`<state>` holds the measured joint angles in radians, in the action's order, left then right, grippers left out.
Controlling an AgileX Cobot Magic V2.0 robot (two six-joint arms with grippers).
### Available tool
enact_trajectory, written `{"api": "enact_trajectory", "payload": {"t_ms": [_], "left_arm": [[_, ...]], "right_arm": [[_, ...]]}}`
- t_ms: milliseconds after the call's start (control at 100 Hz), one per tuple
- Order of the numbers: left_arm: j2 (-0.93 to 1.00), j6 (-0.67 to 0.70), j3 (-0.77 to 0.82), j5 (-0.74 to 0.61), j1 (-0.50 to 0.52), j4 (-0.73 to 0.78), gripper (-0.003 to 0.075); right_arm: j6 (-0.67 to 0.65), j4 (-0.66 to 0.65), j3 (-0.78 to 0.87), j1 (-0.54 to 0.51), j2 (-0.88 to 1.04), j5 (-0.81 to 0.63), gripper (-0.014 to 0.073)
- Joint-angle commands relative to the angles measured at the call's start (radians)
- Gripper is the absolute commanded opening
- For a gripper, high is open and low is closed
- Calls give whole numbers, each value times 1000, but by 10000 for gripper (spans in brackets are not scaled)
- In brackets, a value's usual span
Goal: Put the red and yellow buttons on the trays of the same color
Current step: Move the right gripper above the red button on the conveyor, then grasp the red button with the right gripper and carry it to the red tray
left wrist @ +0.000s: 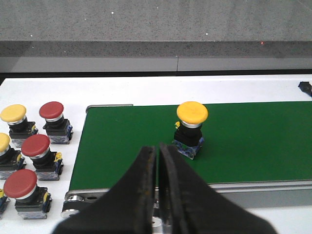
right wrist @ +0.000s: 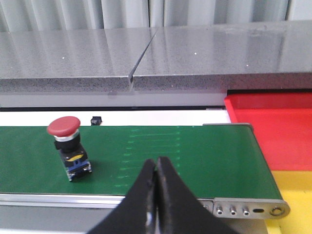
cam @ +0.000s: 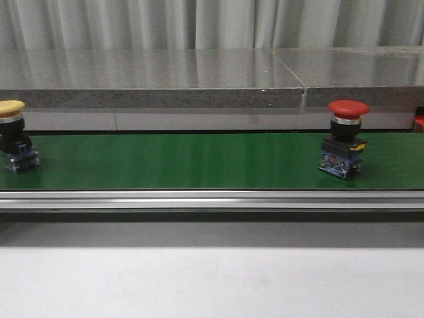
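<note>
My left pincer (left wrist: 157, 152) and right pincer (right wrist: 156, 165) both hang with fingers pressed together, holding nothing, at the near edge of the green belt (cam: 199, 162). The yellow button (cam: 13, 136) stands upright at the belt's far left. The red button (cam: 344, 138) stands upright toward its right, short of the red tray (right wrist: 273, 131) and yellow tray (right wrist: 295, 192) beyond the belt's right end.

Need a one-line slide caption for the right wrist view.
Shut right gripper above green belt; red button upright on belt, red tray and yellow tray past its end.
</note>
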<state>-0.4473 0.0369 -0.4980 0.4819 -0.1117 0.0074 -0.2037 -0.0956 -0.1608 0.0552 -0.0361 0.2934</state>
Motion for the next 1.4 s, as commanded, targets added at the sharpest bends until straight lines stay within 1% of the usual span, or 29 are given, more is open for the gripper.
{"api": "enact_trajectory", "payload": {"t_ms": [0, 110, 180, 250, 320, 400, 570, 620, 690, 740, 760, 790, 800, 810, 830, 840, 880, 900, 920, 1000, 1120, 1390], "left_arm": [[-3, 3, -27, -85, -8, -7, -19], [-3, 3, -27, -85, -8, -7, -19], [-3, 3, -27, -85, -8, -7, -19], [-3, 3, -27, -85, -8, -7, -19], [-3, 3, -27, -85, -8, -7, -19], [-3, 3, -27, -85, -8, -7, -19], [-3, 3, -27, -83, -8, -7, -19], [-3, 3, -27, -83, -8, -7, -19], [-3, 3, -27, -82, -8, -7, -19], [-3, 3, -27, -82, -8, -7, -19], [-3, 3, -27, -82, -8, -7, -19], [-3, 3, -27, -82, -8, -7, -19], [-3, 3, -27, -82, -8, -7, -19], [-3, 3, -27, -82, -8, -7, -19], [-3, 3, -27, -82, -8, -7, -19], [-3, 3, -27, -82, -8, -7, -19], [-3, 3, -27, -82, -8, -7, -19], [-3, 3, -27, -82, -8, -7, -19], [-3, 3, -27, -82, -8, -7, -19], [-3, 3, -27, -82, -8, -7, -19], [-3, 3, -27, -82, -8, -7, -19], [-3, 3, -27, -82, -8, -7, -19]], "right_arm": [[1, 17, -135, -1, -78, 65, -68], [1, 18, -283, -1, -205, 273, -68], [1, 18, -371, -1, -296, 368, -68], [1, 23, -443, -1, -382, 426, -68], [1, 25, -498, -1, -454, 450, -68], [1, 25, -536, -1, -525, 439, -68], [2, 25, -553, -1, -628, 423, -54], [2, 25, -553, -1, -648, 429, -15], [2, 25, -553, -1, -668, 431, 87], [2, 25, -553, -1, -676, 431, 208], [2, 25, -553, -1, -679, 430, 244], [2, 25, -553, -1, -681, 429, 339], [2, 25, -553, -1, -681, 428, 358], [2, 25, -553, -1, -681, 427, 399], [2, 25, -553, -1, -682, 426, 440], [2, 25, -553, -1, -682, 424, 479], [2, 25, -552, -1, -682, 423, 589], [2, 25, -552, -1, -682, 423, 636], [3, 25, -552, -1, -682, 423, 664], [22, 25, -552, -1, -685, 421, 641], [28, 25, -565, -1, -733, 419, 635], [108, 77, -648, -1, -964, 414, 635]]}}
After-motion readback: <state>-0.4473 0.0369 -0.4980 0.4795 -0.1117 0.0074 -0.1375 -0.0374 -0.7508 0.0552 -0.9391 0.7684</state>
